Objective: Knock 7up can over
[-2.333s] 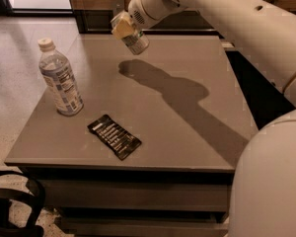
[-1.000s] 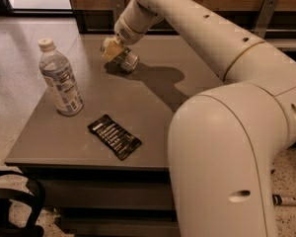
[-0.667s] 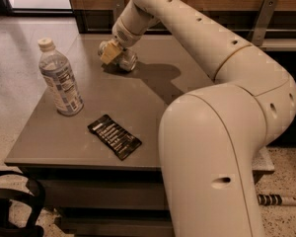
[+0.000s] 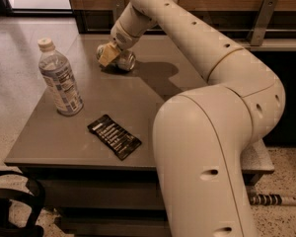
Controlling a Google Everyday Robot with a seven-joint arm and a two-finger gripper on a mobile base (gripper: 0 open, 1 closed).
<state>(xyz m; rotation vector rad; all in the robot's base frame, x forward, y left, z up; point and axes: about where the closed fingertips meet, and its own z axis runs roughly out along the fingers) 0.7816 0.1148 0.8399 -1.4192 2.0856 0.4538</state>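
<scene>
The 7up can [image 4: 125,61] is at the back left of the grey table [image 4: 153,98]. It looks tipped onto its side, with a round silver end facing right. My gripper [image 4: 107,55] is low over the table, closed around the can's middle, holding it and hiding part of it. The white arm reaches to it from the right foreground.
A clear plastic water bottle [image 4: 60,78] with a white cap stands upright at the table's left edge. A black flat packet [image 4: 114,137] lies near the front edge. A black object [image 4: 12,206] sits on the floor at lower left. A wooden wall and rail run behind the table.
The gripper has come down from above the table's back edge to the surface and shifted left. The can has gone with it, a little left and toward the front, and now sits low.
</scene>
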